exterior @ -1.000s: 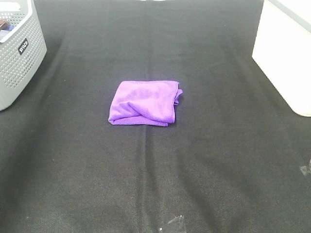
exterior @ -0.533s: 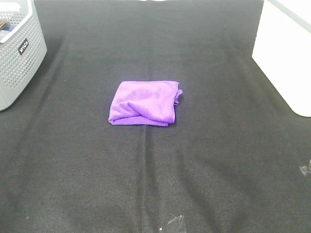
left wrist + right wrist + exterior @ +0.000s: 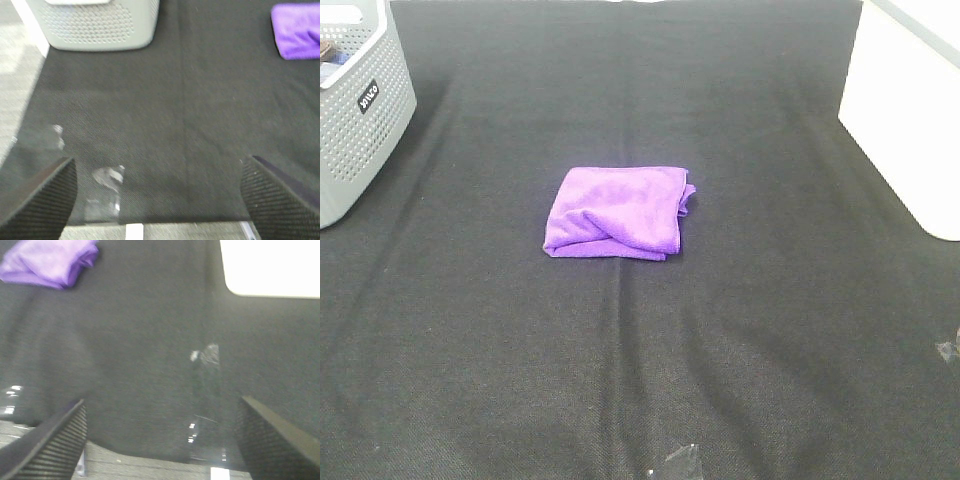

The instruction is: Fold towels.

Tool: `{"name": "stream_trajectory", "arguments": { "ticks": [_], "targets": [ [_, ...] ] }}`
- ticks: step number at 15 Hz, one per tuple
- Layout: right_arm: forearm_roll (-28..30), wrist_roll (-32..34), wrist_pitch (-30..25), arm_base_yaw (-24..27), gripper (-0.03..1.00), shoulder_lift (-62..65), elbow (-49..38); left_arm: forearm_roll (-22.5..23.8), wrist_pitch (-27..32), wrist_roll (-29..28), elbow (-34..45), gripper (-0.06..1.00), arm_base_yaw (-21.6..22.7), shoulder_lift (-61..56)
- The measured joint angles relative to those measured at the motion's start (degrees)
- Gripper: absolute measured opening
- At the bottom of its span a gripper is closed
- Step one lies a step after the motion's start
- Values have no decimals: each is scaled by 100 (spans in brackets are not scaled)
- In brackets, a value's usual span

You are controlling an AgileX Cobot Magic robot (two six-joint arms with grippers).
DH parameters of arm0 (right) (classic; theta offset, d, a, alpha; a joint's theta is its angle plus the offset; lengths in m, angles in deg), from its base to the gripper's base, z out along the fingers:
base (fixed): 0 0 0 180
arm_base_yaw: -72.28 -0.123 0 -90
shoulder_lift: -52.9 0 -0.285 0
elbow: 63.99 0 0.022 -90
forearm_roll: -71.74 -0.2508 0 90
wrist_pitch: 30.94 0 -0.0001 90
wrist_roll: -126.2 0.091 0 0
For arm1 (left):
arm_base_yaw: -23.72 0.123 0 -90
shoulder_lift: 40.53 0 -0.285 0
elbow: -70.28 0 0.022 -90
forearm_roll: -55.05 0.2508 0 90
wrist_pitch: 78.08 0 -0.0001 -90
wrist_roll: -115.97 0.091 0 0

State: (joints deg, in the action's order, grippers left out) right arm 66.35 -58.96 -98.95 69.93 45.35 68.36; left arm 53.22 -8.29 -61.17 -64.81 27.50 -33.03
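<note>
The purple towel (image 3: 617,212) lies folded into a small, slightly rumpled rectangle in the middle of the black table cloth (image 3: 640,360). It also shows at the edge of the left wrist view (image 3: 297,30) and of the right wrist view (image 3: 47,262). Neither gripper shows in the exterior high view. My left gripper (image 3: 160,200) is open and empty, back over the near left edge of the table. My right gripper (image 3: 160,440) is open and empty, back over the near right edge. Both are far from the towel.
A grey perforated basket (image 3: 355,105) stands at the far left of the table, also in the left wrist view (image 3: 95,22). A white box (image 3: 910,110) stands at the far right, also in the right wrist view (image 3: 272,265). Bits of clear tape (image 3: 680,462) lie near the front edge.
</note>
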Motion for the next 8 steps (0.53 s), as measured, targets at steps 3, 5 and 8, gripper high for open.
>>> {"name": "stream_trajectory", "arguments": {
  "ticks": [3,5,8],
  "targets": [
    [103,-6,390,0,78,0,-321,-57,-630,11,241,83,0,0],
    [115,0,418,-6,78,0,-327,-69,-693,23,264,83,0,0],
    [115,0,424,-6,78,0,-327,-69,-710,23,264,83,-6,0]
  ]
}}
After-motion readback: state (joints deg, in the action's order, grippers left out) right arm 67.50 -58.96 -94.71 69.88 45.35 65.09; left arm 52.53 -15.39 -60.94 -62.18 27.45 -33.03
